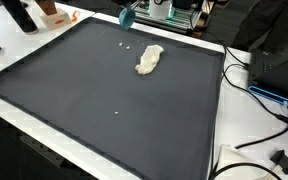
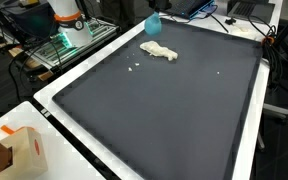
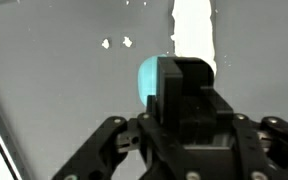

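Jaws of the gripper [image 3: 172, 85] stand drawn in close on a small cyan object [image 3: 147, 80], which sits pressed against a dark finger pad [image 3: 189, 95]. The pad hides the object's other side in the wrist view. In both exterior views the cyan object [image 1: 127, 17] [image 2: 154, 22] hangs over one edge of the dark mat [image 1: 104, 100] [image 2: 174, 110], clear of its surface, while the gripper's body is mostly cut off by the frame. A white crumpled lump [image 1: 149, 60] [image 2: 160, 51] [image 3: 194, 30] lies on the mat near the cyan object, apart from it. A few white specks [image 1: 122, 47] [image 2: 135, 68] [image 3: 106, 43] lie just beside the lump. A white table border [image 2: 59, 110] rims the mat, and a cardboard box [image 2: 24, 150] stands off one corner in an exterior view.
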{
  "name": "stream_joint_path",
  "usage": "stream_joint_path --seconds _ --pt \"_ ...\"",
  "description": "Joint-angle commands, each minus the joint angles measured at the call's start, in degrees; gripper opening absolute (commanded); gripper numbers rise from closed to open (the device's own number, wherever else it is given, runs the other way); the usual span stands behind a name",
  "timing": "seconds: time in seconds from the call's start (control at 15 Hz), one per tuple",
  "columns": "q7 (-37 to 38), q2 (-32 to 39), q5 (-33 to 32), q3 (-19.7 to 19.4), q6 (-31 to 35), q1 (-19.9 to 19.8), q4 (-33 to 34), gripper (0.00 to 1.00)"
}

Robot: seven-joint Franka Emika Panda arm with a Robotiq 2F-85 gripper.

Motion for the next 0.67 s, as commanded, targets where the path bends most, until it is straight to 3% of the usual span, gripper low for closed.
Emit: stream_joint_path --seconds 0.0,0.33,0.6 --pt "14.5 3.9 -8.6 1.5 4.1 0.8 0.1 0.25" --pt "34.9 10.0 -21.5 1.3 1.3 3.9 1.3 0.25" --pt "47.2 14.3 -27.6 0.9 -6.3 6.9 3.1 0.25"
